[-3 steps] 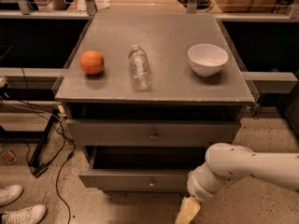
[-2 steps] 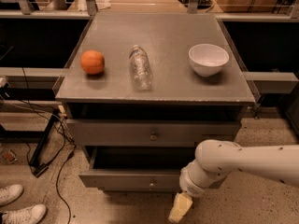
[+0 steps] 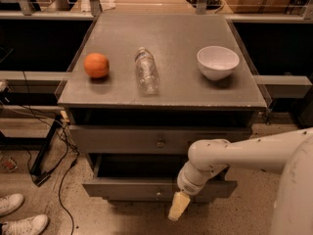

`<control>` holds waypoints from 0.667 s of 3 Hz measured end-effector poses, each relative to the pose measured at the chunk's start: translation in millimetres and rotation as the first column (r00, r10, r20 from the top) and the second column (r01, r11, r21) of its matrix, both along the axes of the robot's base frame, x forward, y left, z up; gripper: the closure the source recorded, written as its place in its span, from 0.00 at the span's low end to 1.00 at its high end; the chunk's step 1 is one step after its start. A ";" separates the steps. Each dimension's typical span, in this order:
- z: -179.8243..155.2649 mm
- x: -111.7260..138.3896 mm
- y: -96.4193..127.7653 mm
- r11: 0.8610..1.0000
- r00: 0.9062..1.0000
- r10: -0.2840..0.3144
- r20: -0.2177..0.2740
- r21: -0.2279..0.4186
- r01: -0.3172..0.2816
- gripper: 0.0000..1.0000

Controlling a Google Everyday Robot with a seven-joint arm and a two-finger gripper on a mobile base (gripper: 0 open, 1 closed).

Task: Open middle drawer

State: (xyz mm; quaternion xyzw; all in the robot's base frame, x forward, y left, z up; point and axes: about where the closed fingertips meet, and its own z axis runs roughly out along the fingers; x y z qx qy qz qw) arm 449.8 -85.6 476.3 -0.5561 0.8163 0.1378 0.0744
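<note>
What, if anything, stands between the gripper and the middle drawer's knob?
Nothing visible does. The gripper hangs in front of the middle drawer, low and right of its knob, with no object between them.

On the cabinet top (image 3: 171, 33) the orange (image 3: 96, 65) lies at the left, the bottle (image 3: 146, 71) on its side in the middle, and the bowl (image 3: 217, 61) at the right. Below the top sits the upper drawer (image 3: 117, 140). Under it the middle drawer (image 3: 127, 189) stands further forward, seemingly pulled out. The gripper (image 3: 178, 205) hangs before that drawer's front, just right of its knob (image 3: 158, 193) and slightly lower, on an arm (image 3: 234, 153) reaching in from the right. A pair of shoes (image 3: 22, 225) rests on the floor at the lower left.
</note>
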 end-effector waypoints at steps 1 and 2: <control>-40.4 20.3 -1.6 1.000 0.999 -0.012 -0.039 -0.025 0.011 0.00; -69.3 24.6 -6.8 0.999 0.997 -0.023 -0.077 -0.041 0.020 0.00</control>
